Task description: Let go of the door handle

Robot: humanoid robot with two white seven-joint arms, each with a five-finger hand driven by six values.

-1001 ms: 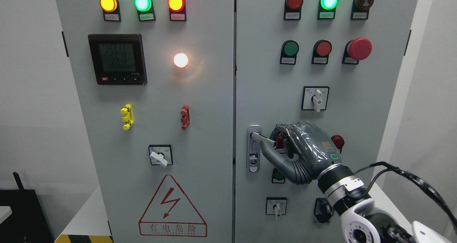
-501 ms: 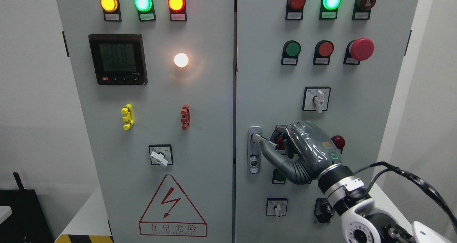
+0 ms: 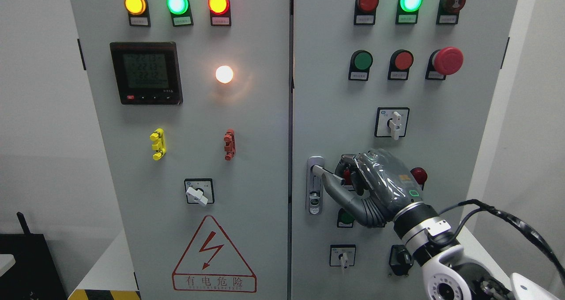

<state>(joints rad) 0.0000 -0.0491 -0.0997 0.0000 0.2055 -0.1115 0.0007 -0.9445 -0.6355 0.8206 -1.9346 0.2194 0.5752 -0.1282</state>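
Your right robot hand (image 3: 373,187) is curled around the door handle (image 3: 325,176) of the cabinet's right door (image 3: 335,114). The handle's lock plate (image 3: 314,189) lies just left of the hand.

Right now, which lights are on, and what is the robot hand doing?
Yellow lamp: lit.
Left green lamp: lit.
Orange-red lamp: lit.
White lamp: lit.
Right green lamp: lit.
Meter screen: on.
Door handle: swung out, gripped.
Right hand: closed around handle.

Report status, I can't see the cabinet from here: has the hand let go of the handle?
Right hand shut on door handle. Not released yet. Left hand out of view. Nothing blocking the withdrawal path.
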